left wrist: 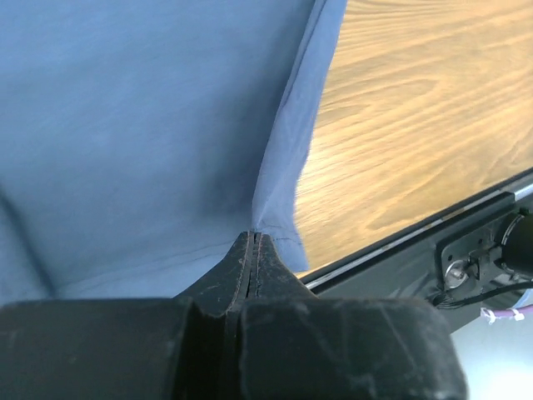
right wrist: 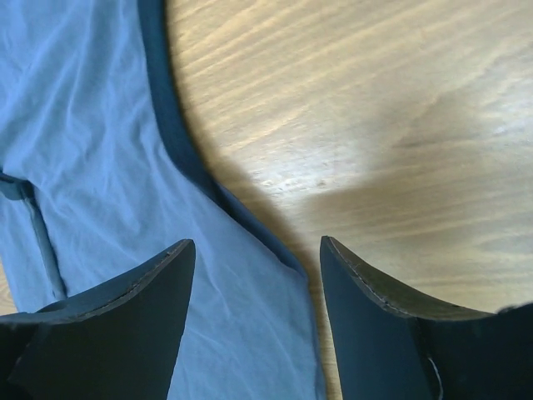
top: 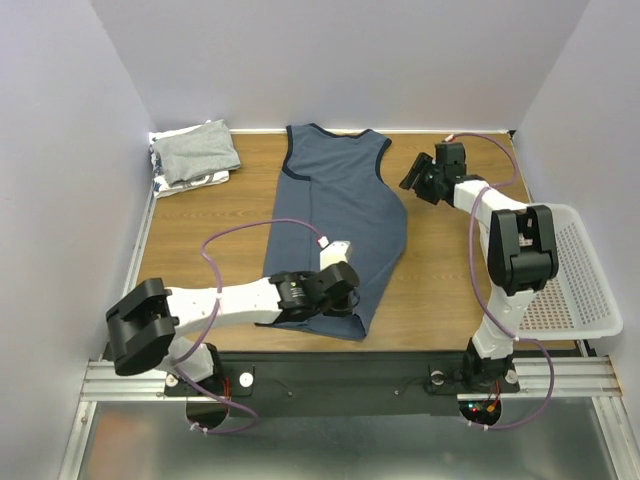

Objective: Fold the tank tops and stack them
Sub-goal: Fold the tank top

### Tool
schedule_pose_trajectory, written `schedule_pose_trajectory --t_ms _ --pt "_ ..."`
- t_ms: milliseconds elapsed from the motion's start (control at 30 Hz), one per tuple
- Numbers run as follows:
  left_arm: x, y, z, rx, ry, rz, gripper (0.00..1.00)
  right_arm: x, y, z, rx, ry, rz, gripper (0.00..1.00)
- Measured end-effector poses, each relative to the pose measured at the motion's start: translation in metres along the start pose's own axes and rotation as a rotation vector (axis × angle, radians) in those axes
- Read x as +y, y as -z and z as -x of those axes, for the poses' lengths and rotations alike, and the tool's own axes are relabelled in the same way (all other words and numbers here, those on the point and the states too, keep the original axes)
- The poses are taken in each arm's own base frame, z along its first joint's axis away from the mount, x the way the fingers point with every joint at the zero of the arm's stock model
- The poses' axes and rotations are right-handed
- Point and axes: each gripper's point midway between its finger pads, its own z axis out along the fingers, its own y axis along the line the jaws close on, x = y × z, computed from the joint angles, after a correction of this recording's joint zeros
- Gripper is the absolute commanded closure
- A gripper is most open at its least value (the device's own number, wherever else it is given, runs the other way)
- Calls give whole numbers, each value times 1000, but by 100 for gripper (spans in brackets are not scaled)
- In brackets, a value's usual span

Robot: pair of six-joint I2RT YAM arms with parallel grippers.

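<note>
I see the slate-blue tank top [top: 335,215] lying lengthwise down the middle of the wooden table [top: 440,280], neckline toward the far wall and one side folded in over itself. My left gripper [left wrist: 252,238] sits at its near hem, jaws clenched together with a ridge of the blue cloth pinched at their tips. My right gripper [right wrist: 256,254] hangs over the top's right armhole, jaws spread wide and holding nothing, the dark trim [right wrist: 166,125] running under them. In the far left corner the light grey tank top [top: 197,150] lies folded on the black-and-white patterned one [top: 212,181]. A white mesh basket [top: 580,300] sits at the right edge.
</note>
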Motion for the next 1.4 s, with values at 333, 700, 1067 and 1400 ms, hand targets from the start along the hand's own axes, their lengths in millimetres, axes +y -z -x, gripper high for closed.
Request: schedule_pose_trajectory --t_ms 333,700,1067,1400 --pt "37 17 -19 15 157 -13 100 21 -17 -20 38 37 26 33" --pt "67 23 -42 75 267 23 100 20 -22 -24 39 40 11 35" --pt "71 22 -42 91 286 28 100 42 -23 -44 42 85 9 53" --pt "71 22 -43 95 281 28 100 46 -33 -66 71 120 -10 64"
